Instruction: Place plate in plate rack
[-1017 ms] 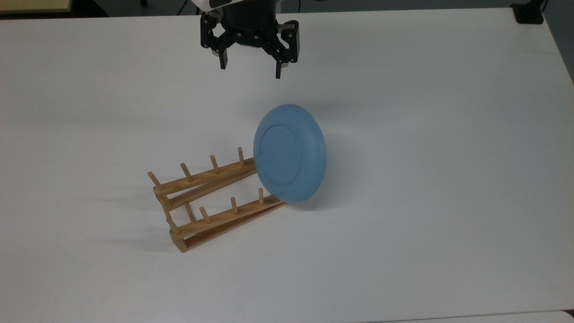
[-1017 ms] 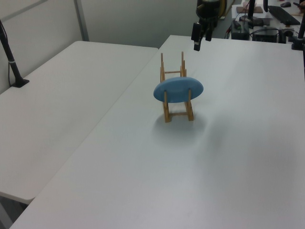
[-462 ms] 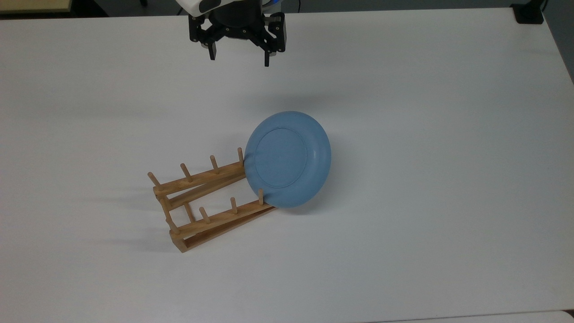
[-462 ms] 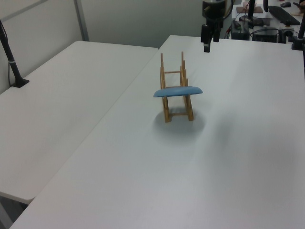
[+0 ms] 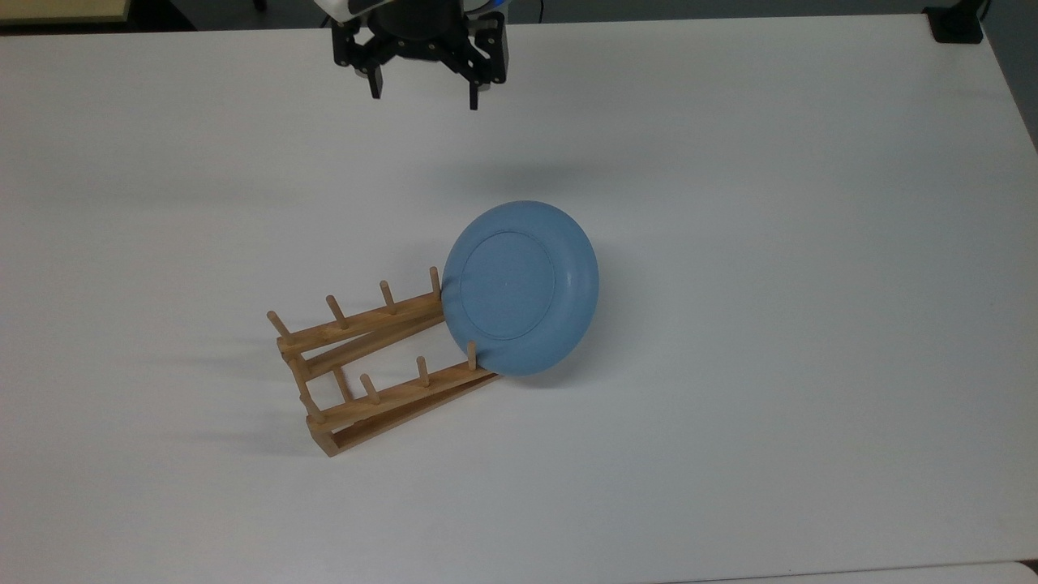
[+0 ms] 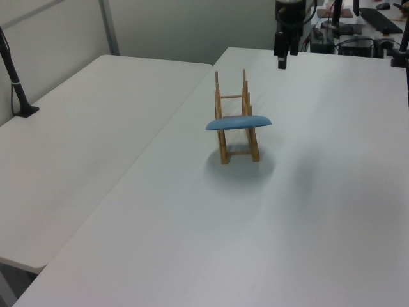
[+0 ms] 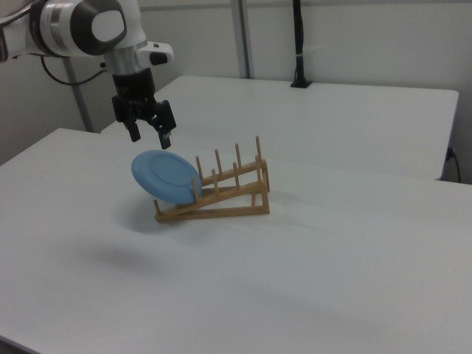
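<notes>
The light-blue plate (image 5: 519, 288) leans tilted on the low end of the wooden plate rack (image 5: 369, 369), its foot ring facing up in the top view. In the left view the plate (image 6: 238, 122) looks nearly edge-on across the plate rack (image 6: 233, 121). In the right view the plate (image 7: 167, 177) rests against pegs of the plate rack (image 7: 225, 192). My gripper (image 5: 423, 96) hangs open and empty near the table's far edge, well above and apart from the plate; it also appears as the gripper (image 6: 281, 59) and the gripper (image 7: 150, 136).
The white table (image 5: 770, 284) has wide bare surface around the rack. A second white table (image 6: 83, 128) adjoins it on the left view's left. A black post (image 7: 299, 44) stands on the far table in the right view. Cables and equipment (image 6: 358, 29) lie behind the arm.
The plate has tipped further over from its steeper lean onto the rack's pegs and now lies still. My open gripper has drawn back toward the table's far edge.
</notes>
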Controlling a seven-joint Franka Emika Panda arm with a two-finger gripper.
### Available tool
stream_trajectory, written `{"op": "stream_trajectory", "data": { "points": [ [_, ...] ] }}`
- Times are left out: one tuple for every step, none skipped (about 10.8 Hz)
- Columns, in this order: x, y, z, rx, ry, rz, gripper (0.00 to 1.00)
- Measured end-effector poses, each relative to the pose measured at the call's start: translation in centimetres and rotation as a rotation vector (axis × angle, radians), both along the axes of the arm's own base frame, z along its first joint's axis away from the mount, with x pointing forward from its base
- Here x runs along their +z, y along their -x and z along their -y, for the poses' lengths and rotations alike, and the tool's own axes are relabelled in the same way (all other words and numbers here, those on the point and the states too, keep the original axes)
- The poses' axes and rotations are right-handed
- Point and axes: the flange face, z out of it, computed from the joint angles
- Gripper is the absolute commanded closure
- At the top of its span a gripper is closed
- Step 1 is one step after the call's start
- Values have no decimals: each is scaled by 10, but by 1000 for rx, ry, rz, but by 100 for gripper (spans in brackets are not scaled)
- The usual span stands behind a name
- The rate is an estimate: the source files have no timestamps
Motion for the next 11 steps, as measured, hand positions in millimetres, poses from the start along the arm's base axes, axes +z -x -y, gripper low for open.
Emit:
{"op": "stream_trajectory", "data": {
  "points": [
    [2,5,7,-11,-3,-8,0],
    [2,8,12,-18,-5,-11,0],
    [-1,9,10,-15,-5,-18,0],
    [-7,10,3,-3,-5,-30,0],
    [-11,11,-13,15,-10,-38,0],
    [-15,14,-40,-16,-10,-45,0],
    [-23,17,-72,-69,-3,-55,0],
    [-38,18,-108,-150,10,-66,0],
    [-56,16,-138,-257,20,-58,0],
    [-77,10,-165,-374,26,-37,0],
    [-97,5,-189,-463,22,-11,0]
  ]
}}
